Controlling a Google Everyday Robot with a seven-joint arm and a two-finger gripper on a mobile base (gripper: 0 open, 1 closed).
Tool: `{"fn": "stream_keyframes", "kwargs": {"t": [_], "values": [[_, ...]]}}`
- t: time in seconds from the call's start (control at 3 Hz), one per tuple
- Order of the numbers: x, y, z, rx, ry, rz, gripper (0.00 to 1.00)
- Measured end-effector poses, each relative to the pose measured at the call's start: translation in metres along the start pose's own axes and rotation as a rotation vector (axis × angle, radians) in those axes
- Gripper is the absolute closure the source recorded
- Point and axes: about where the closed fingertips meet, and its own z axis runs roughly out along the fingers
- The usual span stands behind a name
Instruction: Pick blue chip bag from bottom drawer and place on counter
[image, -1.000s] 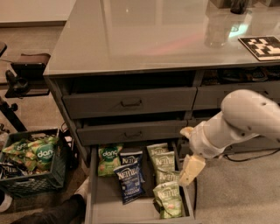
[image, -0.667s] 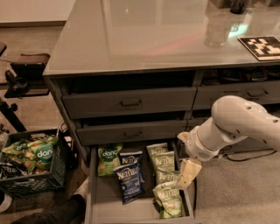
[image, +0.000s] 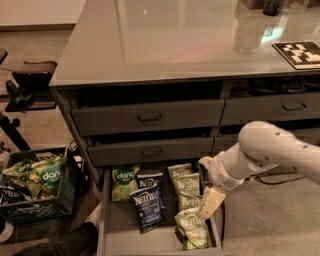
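The bottom drawer (image: 104, 220) stands pulled open under the cabinet. The blue chip bag (image: 148, 210) lies flat in its middle, white Kettle label up, partly over a darker second blue Kettle bag (image: 152, 181) behind it. My gripper (image: 210, 202) hangs from the white arm (image: 265, 150) over the drawer's right side, above the pale green Kettle bags (image: 184, 186), to the right of the blue bag and apart from it. It holds nothing that I can see. The counter (image: 165, 40) spans the cabinet top.
A green dang bag (image: 125, 181) lies at the drawer's back left, another pale green bag (image: 192, 231) at the front right. Two shut drawers with bar handles (image: 150, 118) sit above. A black crate of bags (image: 35, 185) stands on the floor at left. A checkered board (image: 300, 52) and a glass (image: 247, 35) are on the counter.
The arm and gripper have shifted a little to the left, further over the drawer's right side. The bags have not moved.
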Motion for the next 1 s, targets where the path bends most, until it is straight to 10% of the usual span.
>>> {"fn": "stream_keyframes", "kwargs": {"t": [1.0], "values": [[0.031,-0.05,0.131,0.015,-0.144,-0.123,0.0]]}}
